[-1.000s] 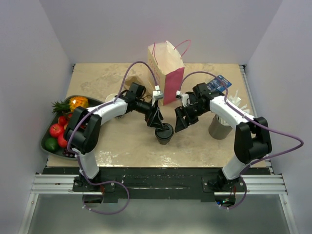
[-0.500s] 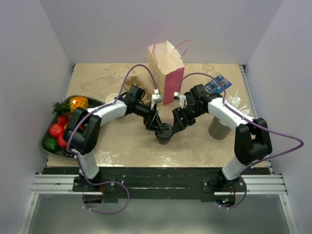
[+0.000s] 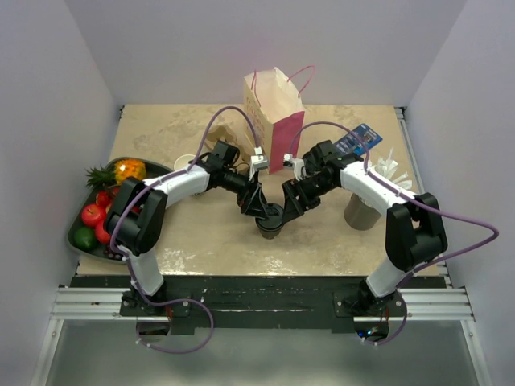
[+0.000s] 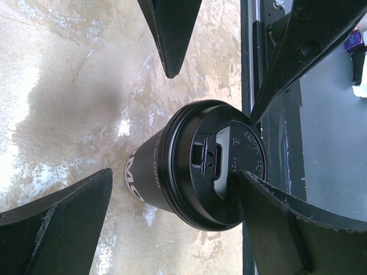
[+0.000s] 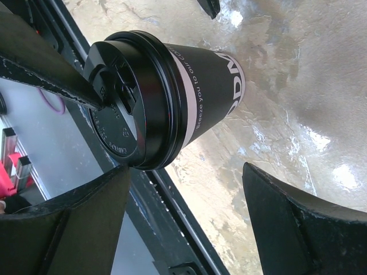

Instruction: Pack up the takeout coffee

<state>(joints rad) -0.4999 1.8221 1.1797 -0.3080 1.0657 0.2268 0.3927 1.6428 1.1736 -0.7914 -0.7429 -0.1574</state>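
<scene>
the coffee cup (image 3: 271,223) stands upright on the table (image 3: 201,241), nearest the arm bases and midway between the two arms, black lid (image 4: 221,163) on, not yet packed. the step in hand looks like the grab, and both arms crowd the same cup, so only one should take it while the other backs clear. best to close on the dark paper wall below the lid, not on the lid rim, which could pop off under a squeeze. press gently, since a paper wall gives, and keep the cup level on the way up. now the left pincer (image 3: 259,207): fingers spread wide apart, straddling the cup's side and holding nothing, with one fingertip seeming to rest on the middle of the lid's top. the right pincer (image 3: 287,205) comes in from the other side, also spread wide with nothing clamped, and one of its fingertips appears to touch the lid rim. further back the paper bag (image 3: 275,112) stands upright with its mouth up, well behind the cup, so the lift needs enough height to clear its top edge before lowering in.
</scene>
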